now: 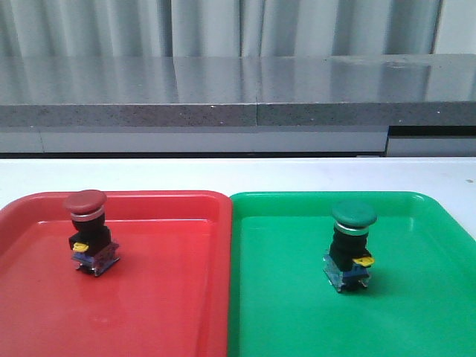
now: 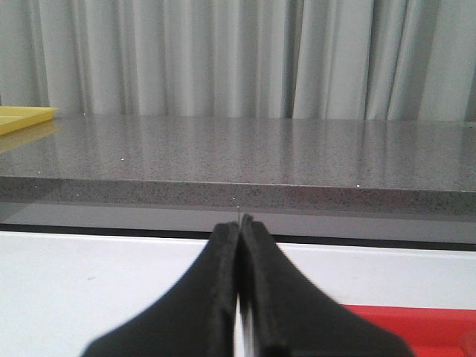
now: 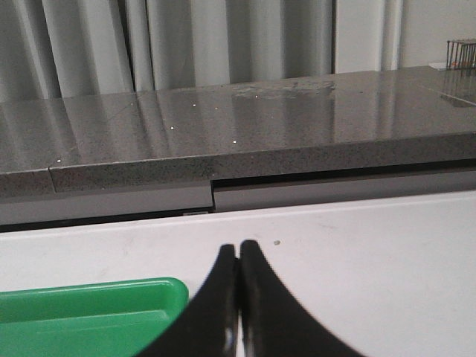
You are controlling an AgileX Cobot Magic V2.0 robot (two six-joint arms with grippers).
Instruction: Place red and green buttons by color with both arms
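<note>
Front view: red button (image 1: 88, 230) stands upright in red tray (image 1: 186, 297), green button (image 1: 351, 244) upright in green tray (image 1: 416, 312) (trays side by side).
L wrist view: left gripper (image 2: 239, 230) jaws pressed together, holding nothing.
R wrist view: right gripper (image 3: 238, 256) likewise closed, empty, near the green tray's corner.

No text, label, brand, number or sign can be read in any of the views.
</note>
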